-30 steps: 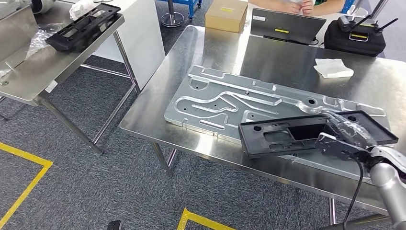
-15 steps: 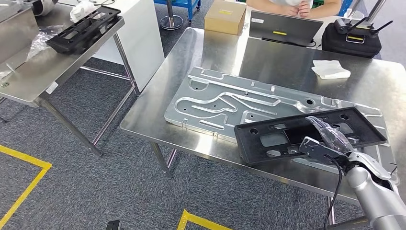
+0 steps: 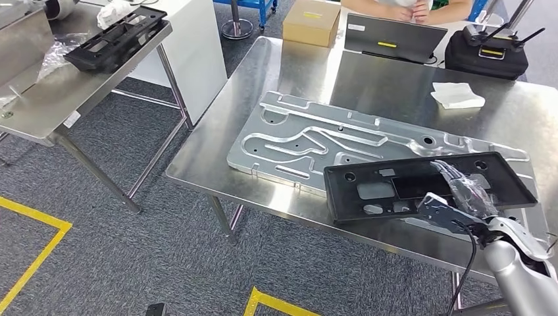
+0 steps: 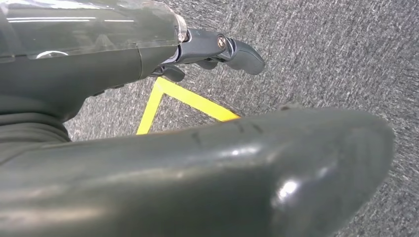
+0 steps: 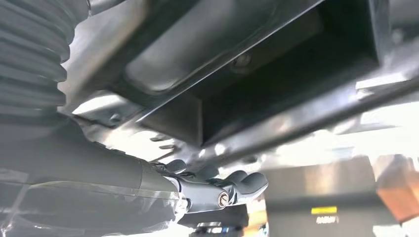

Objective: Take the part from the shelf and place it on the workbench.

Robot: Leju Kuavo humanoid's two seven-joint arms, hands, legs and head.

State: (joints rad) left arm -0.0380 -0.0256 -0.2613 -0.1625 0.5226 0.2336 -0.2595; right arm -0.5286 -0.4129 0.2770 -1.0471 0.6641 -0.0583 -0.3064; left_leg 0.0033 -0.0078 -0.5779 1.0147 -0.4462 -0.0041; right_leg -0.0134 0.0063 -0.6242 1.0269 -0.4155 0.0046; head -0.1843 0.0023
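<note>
The black plastic frame part (image 3: 381,191) lies low and nearly flat over the near right end of the machined aluminium plate (image 3: 303,138) on the steel workbench (image 3: 276,72). My right hand (image 3: 460,197) grips the part at its near right edge, fingers over the top and thumb below. The right wrist view looks up at the part's underside (image 5: 276,74), with my right hand (image 5: 217,190) curled at its rim. Whether the part touches the plate I cannot tell. My left hand (image 4: 212,49) hangs over the grey carpet, holding nothing.
A second black part (image 3: 115,36) rests on the steel table at the left. At the workbench's far side are a cardboard box (image 3: 311,20), a grey laptop (image 3: 395,36), a black case (image 3: 487,56), a white cloth (image 3: 458,95) and a seated person (image 3: 408,8).
The black part has come down and levelled out over the plate, its right end lower than before. My right hand has sunk slightly toward the bench's near edge.
</note>
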